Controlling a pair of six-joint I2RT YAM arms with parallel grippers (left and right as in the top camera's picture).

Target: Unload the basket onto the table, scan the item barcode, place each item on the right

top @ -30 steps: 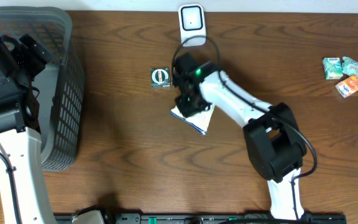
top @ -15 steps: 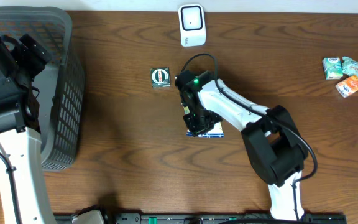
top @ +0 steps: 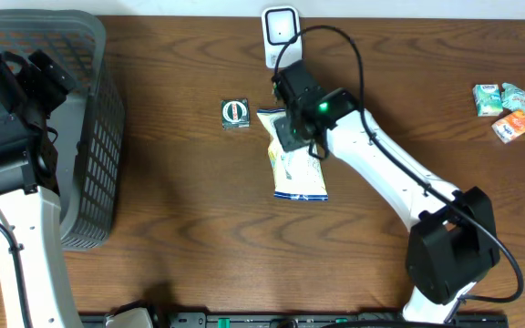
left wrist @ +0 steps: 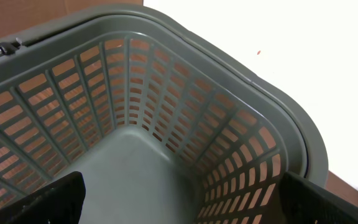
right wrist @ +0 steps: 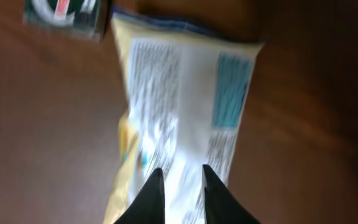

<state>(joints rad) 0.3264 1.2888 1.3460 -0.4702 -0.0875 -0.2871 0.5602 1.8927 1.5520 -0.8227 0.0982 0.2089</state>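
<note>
Snack bag (top: 299,171) lies flat on the table (top: 180,210), below the scanner (top: 281,35) and just right of a green box (top: 235,112). Right gripper (top: 292,130) sits over the bag's upper end, fingers nearly together with a slim gap; cannot tell if it is pinching the bag. Left gripper (left wrist: 179,186) is spread wide above the basket (left wrist: 185,34).

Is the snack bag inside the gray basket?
No, the snack bag lies flat on the wooden table near a small green box, well away from the gray basket.
</note>
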